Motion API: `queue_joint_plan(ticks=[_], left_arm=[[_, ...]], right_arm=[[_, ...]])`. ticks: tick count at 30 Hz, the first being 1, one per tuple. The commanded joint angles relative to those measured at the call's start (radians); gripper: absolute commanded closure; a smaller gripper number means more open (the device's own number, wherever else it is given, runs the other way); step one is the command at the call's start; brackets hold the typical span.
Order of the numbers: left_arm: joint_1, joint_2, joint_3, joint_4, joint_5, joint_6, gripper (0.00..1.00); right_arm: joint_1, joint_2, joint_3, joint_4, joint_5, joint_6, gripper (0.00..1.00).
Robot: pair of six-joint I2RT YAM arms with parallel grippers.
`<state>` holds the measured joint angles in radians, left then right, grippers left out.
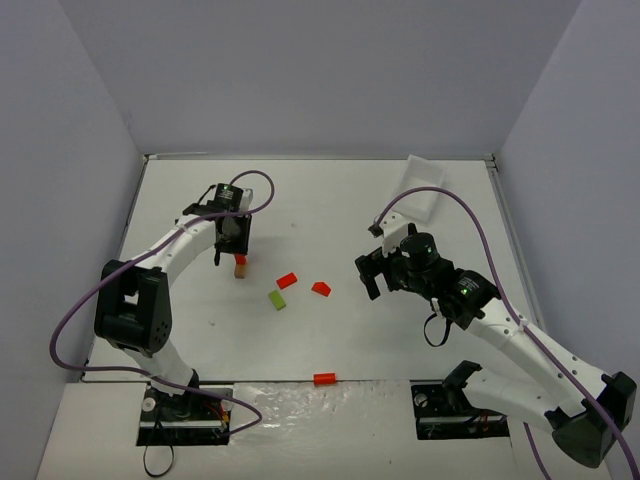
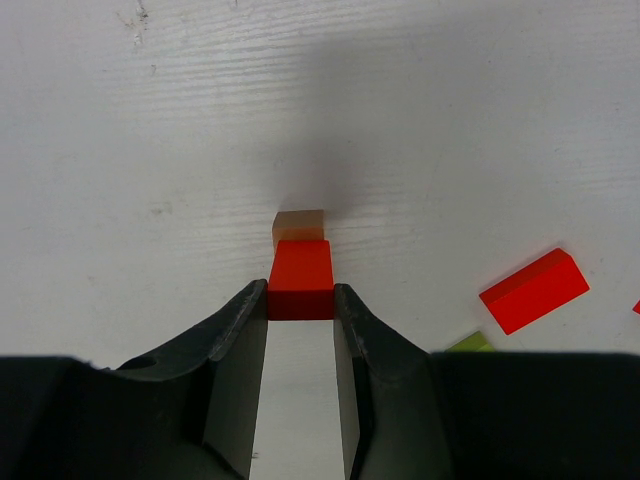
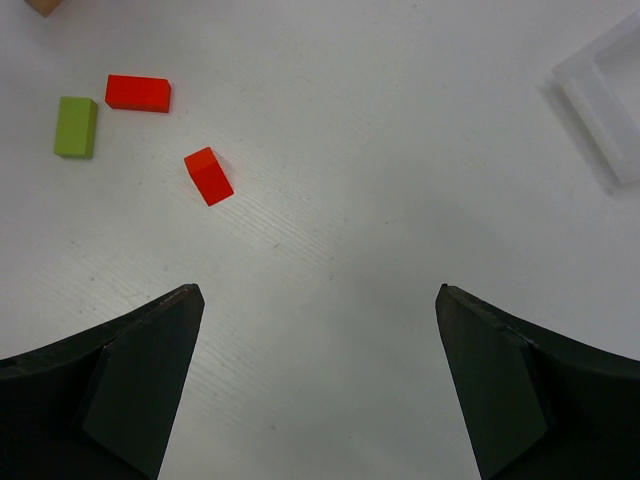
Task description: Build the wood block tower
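Left gripper (image 2: 300, 296) is clamped on a red block (image 2: 300, 272) by its flat sides, with a tan block (image 2: 299, 224) just beyond. Both are judged light, stiff and easily toppled.

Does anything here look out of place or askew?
One red block lies alone near the front edge, far from the loose group around the green block. The white tray sits askew at the far right. Nothing looks damaged.
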<state>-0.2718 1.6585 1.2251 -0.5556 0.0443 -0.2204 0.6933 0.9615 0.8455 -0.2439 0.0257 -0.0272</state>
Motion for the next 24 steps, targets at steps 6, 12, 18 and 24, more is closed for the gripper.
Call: queue_joint_plan(ticks=[6, 12, 18, 24], left_arm=[[0.008, -0.022, 0.047, 0.012, -0.021, -0.014, 0.95], [0.008, -0.025, 0.036, 0.032, -0.018, -0.02, 0.93], [0.008, -0.02, 0.032, 0.043, -0.011, -0.026, 0.93], [0.008, -0.019, 0.03, 0.043, -0.016, -0.025, 0.93]], right_arm=[[-0.006, 0.012, 0.04, 0.049, -0.007, 0.007, 0.0], [-0.006, 0.015, 0.04, 0.049, -0.009, 0.007, 0.0], [-0.006, 0.014, 0.04, 0.049, -0.01, 0.006, 0.0], [-0.006, 0.014, 0.04, 0.049, -0.01, 0.006, 0.0]])
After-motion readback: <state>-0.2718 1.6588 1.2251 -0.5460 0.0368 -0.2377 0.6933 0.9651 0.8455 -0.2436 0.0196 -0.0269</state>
